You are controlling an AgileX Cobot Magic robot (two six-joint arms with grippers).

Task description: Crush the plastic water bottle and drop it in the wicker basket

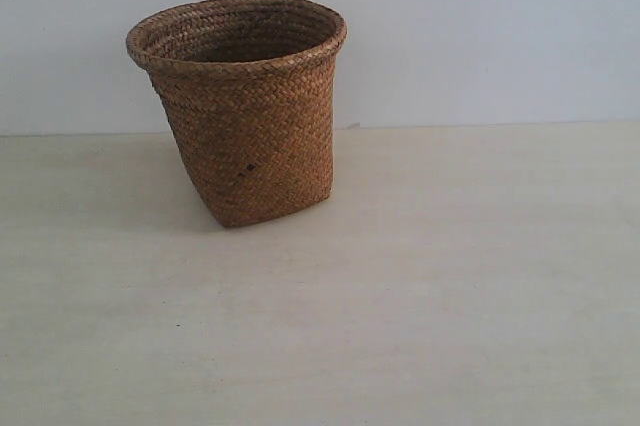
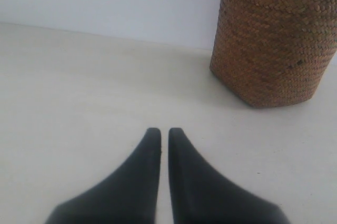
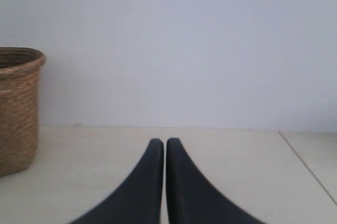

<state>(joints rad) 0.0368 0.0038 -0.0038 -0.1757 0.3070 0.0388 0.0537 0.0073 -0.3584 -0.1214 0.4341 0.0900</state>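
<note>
The tall brown wicker basket (image 1: 245, 111) stands upright on the pale table, left of centre in the exterior view; what lies inside it is hidden by its wall. It also shows in the left wrist view as the basket (image 2: 274, 40) and at the edge of the right wrist view as the basket (image 3: 18, 111). The plastic water bottle is not visible in any view. My left gripper (image 2: 164, 132) is shut with nothing between its black fingers, well short of the basket. My right gripper (image 3: 165, 142) is shut and empty too. Neither gripper appears in the exterior view.
The pale wooden tabletop (image 1: 420, 286) runs back to a plain white wall (image 1: 480, 26). A seam in the table (image 3: 308, 166) shows in the right wrist view.
</note>
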